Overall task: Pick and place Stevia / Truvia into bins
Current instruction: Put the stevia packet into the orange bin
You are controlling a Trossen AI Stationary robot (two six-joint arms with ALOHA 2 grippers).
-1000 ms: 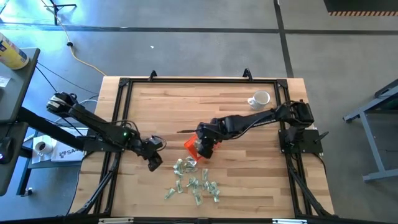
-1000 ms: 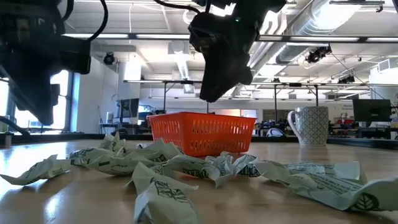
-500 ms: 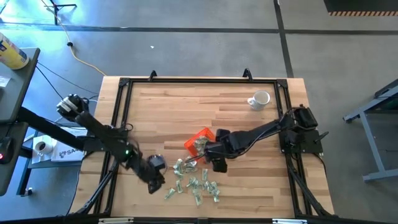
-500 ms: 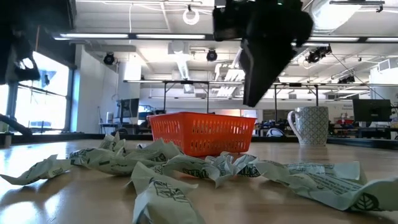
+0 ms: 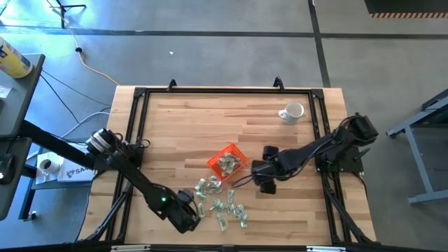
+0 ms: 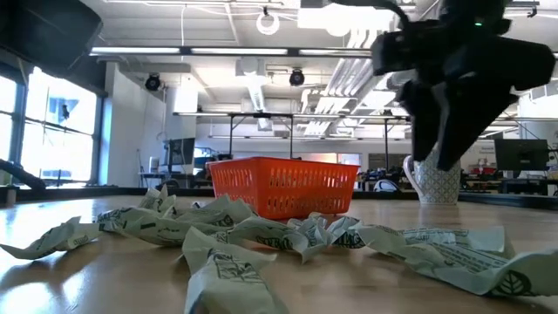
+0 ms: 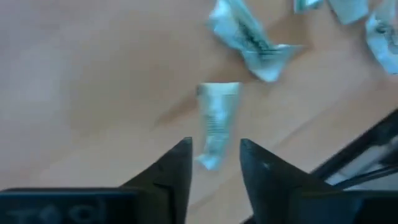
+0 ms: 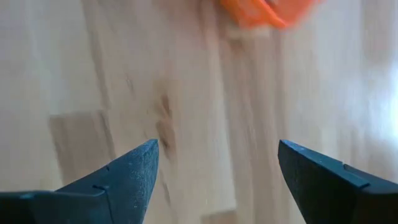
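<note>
Both arms dark, near-black, built of slim tubular links with bulkier joint housings. Left arm: pale silver-grey cylindrical joint at far end, small green light glowing near wrist. Right arm: black throughout, thin cable looping under wrist, blocky black base. Left gripper fingers dark, flat, tapering to blunt tips. Right gripper fingers dark teal-black wedges (faint seam lines visible).

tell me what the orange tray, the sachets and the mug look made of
Orange tray: likely moulded plastic, with slotted mesh walls.
Sachets: printed paper, matte, creased and crumpled.
Mug: probably glazed ceramic, white and faintly glossy.
</note>
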